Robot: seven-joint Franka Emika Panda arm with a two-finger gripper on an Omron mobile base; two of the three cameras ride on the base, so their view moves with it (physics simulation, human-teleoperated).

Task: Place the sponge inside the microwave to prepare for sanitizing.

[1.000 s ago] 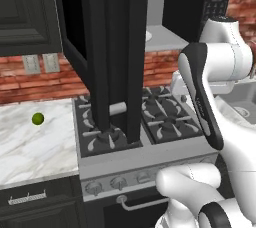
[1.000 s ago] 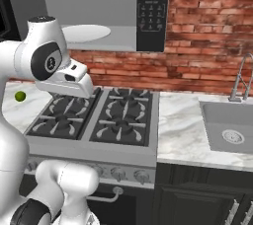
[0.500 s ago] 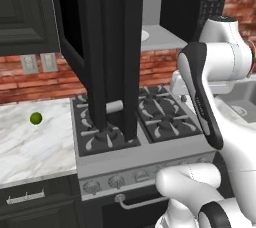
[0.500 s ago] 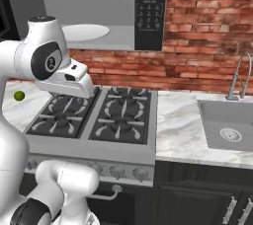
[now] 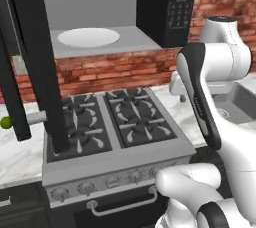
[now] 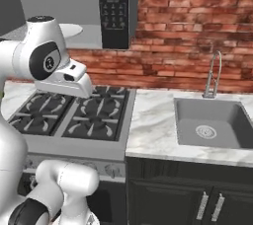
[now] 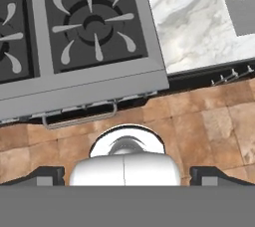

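Note:
The microwave [image 5: 165, 2] hangs above the stove with its black door [image 5: 35, 62] swung wide, jutting out over the left burners. Its light grey inside holds a pale round plate [image 5: 88, 37]. The keypad strip [image 6: 114, 7] faces the right base view. The sponge is out of view. My gripper [image 7: 127, 175] points down over the stove's front edge and the floor, open, its fingertips [image 7: 47, 174] far apart with nothing between them. The hand [image 6: 69, 78] hovers above the stove's front, right of the open door.
A gas stove [image 5: 115, 122] with black grates sits under the microwave. A marble counter [image 6: 153, 125] runs right to a grey sink [image 6: 212, 123] with a faucet [image 6: 213, 73]. A small green ball [image 5: 5, 122] lies on the left counter behind the door. Dark cabinets [image 6: 197, 199] stand below.
The whole scene has slid left in both base views, so the base has driven to the right. The arm keeps its pose and the gripper stays open.

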